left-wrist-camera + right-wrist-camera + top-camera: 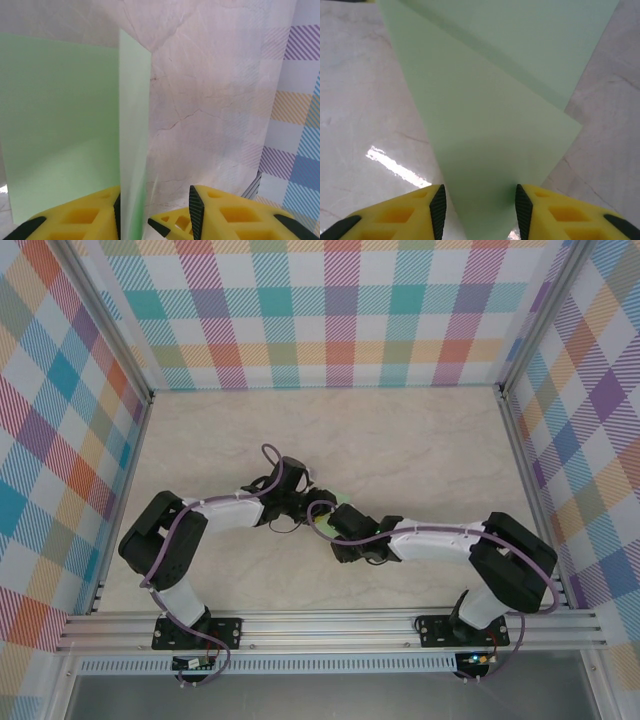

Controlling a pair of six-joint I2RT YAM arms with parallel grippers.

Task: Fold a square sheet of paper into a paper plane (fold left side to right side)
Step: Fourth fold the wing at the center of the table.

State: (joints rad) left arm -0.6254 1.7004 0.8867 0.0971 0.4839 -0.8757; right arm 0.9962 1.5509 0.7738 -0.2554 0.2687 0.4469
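Pale green paper lies at the middle of the table (420,440), between my two wrists. From the top camera the square sheet of paper (337,503) is little more than a sliver. The rest is covered by my left gripper (303,504) and my right gripper (338,524), which meet head to head over it. I cannot read its folds from up there.

From my left wrist, one part of the sheet (55,125) lies flat on the marbled surface, and a flap (134,115) stands upright off it, seen nearly edge-on. That flap runs down into my left gripper (155,212), close against the inner face of one finger (85,217). The other finger stands clear of it, so my jaws there are apart, not pinched. The flap's lower end is blurred and cut off by the frame, so I cannot tell whether it touches the pad.

From my right wrist, the sheet (490,125) shows a slanting crease (485,52) and narrows toward my right gripper (479,212), where it fills the gap. My jaws there are spread, and I cannot tell whether they press the paper's edges or merely straddle it. The sheet's far side runs out of the top of the frame
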